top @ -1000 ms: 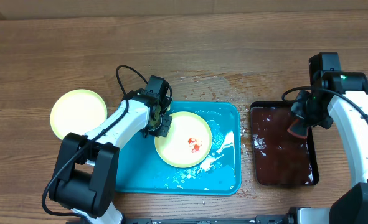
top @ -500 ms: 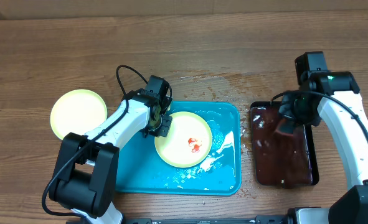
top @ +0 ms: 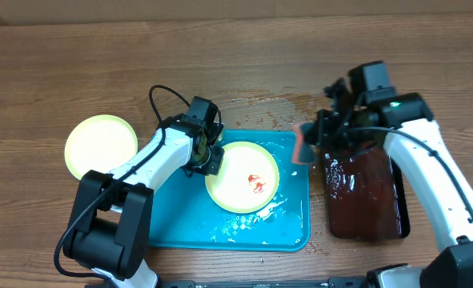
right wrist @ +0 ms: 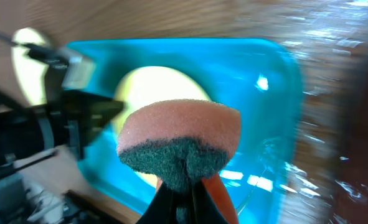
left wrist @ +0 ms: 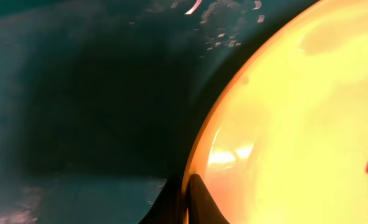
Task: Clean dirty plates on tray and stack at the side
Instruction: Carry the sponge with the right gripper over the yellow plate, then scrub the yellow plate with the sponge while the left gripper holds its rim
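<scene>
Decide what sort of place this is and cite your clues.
Likely a robot test bench staged for dishwashing: wooden table, wet turquoise tray holding a smeared plate, sponge in the right gripper.

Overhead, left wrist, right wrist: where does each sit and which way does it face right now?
Overhead: fixed above the table, looking straight down at the tray, smeared plate and second plate; both arms show, left hand and right hand.
Left wrist: on the left arm, low in the tray, facing across the smeared plate; its fingertips pinch the rim.
Right wrist: on the right arm, facing down past the sponge its fingers grip toward the tray; the left arm shows too.
Shared: all three see the smeared plate and tray.
</scene>
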